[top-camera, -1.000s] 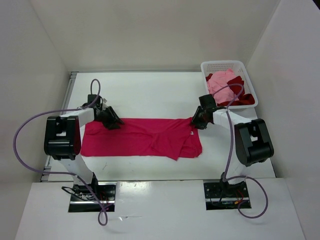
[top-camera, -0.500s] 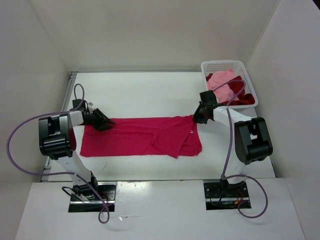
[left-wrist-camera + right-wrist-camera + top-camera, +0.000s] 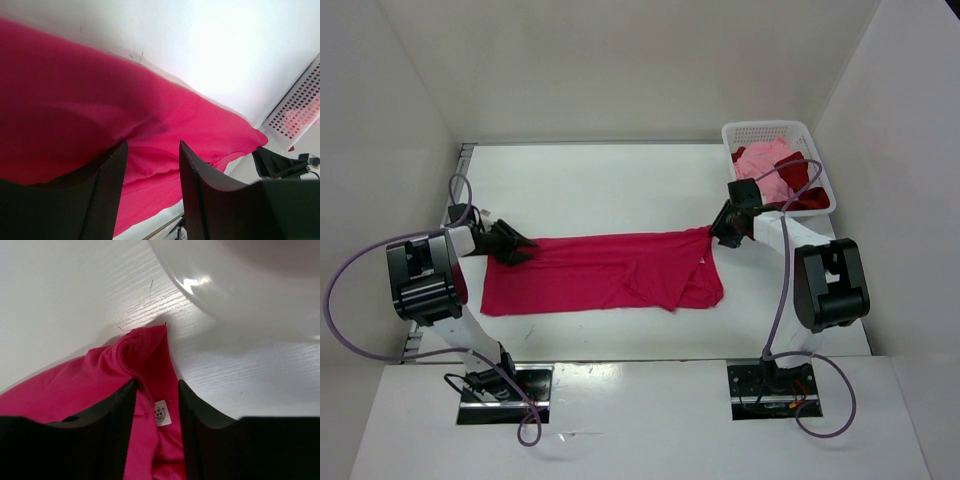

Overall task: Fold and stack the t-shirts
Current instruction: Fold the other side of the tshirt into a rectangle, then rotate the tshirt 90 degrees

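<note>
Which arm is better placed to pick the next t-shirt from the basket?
Right. The right hand is at the right end of the crimson-pink t-shirt, near the white basket holding the pale pink t-shirt; the left hand is at the far left end.

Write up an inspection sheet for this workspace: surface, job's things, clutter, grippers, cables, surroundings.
Surface: white table, no stains seen.
Job's things: crimson-pink t-shirt spread lengthwise between the arms, its right part folded over itself. The pale pink t-shirt and dark red t-shirt are bunched in the white basket at the far right corner.
Clutter: nothing seen.
Grippers: left gripper has its jaws apart on the spread shirt's left far corner. The right gripper has its jaws apart astride the right far corner, beside the label.
Cables: left purple cable loops wide of its arm; right purple cable arcs past the basket.
Surroundings: white enclosure walls.
</note>
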